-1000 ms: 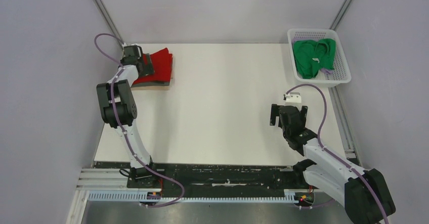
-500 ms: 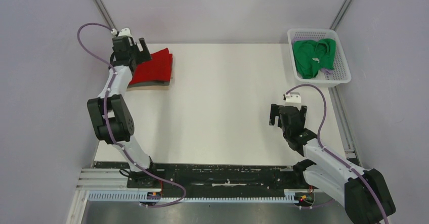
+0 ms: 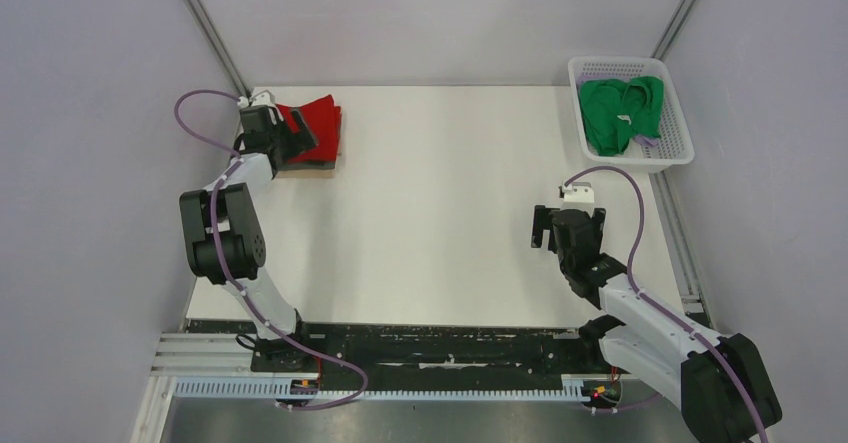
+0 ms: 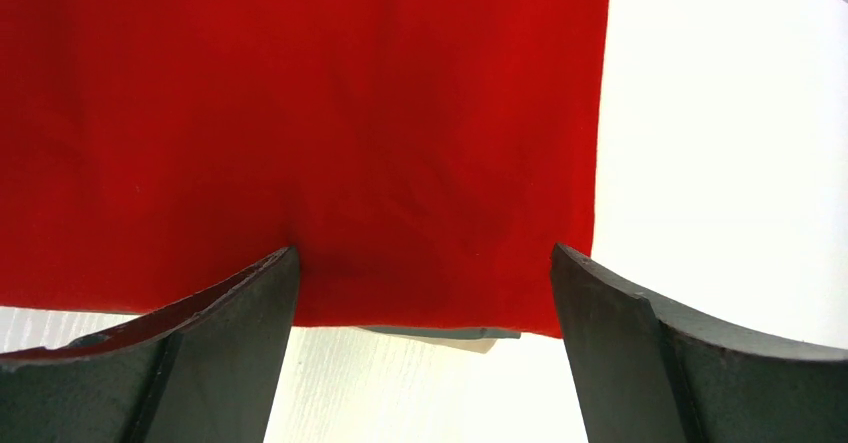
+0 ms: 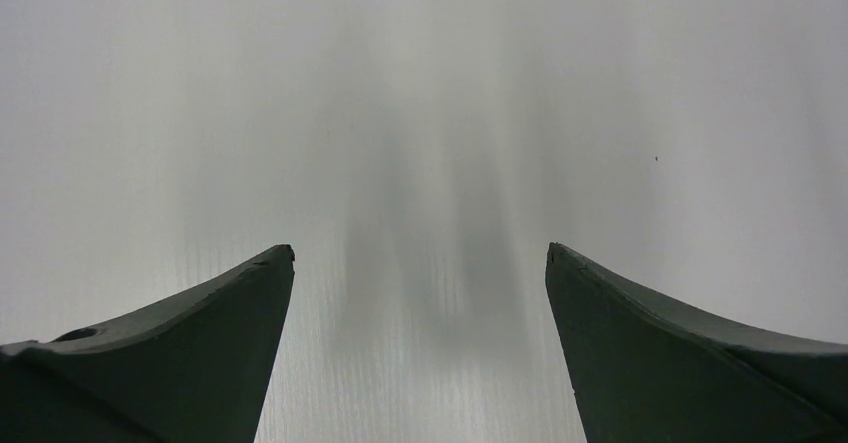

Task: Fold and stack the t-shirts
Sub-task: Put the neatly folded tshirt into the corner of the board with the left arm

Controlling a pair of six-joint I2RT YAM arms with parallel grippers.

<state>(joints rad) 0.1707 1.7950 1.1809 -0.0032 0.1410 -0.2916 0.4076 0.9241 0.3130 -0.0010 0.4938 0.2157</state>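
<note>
A folded bright red t-shirt (image 3: 318, 128) lies on top of a stack at the table's far left. It fills the left wrist view (image 4: 300, 133), with thin grey (image 4: 440, 333) and tan edges of shirts showing under its near edge. My left gripper (image 3: 292, 135) is open and empty, low at the stack's near edge, towards its right corner, its fingertips (image 4: 250, 293) over the red cloth. A green t-shirt (image 3: 620, 111) lies crumpled in the white basket. My right gripper (image 3: 568, 223) is open and empty above bare table (image 5: 420, 163).
The white lattice basket (image 3: 680, 153) stands at the far right corner. Grey walls close in the table on three sides. The arm bases and a black rail (image 3: 430, 348) run along the near edge.
My left gripper rose and swung left off the stack, then came back down to the red shirt's near edge, towards its right corner. The right arm has not moved.
</note>
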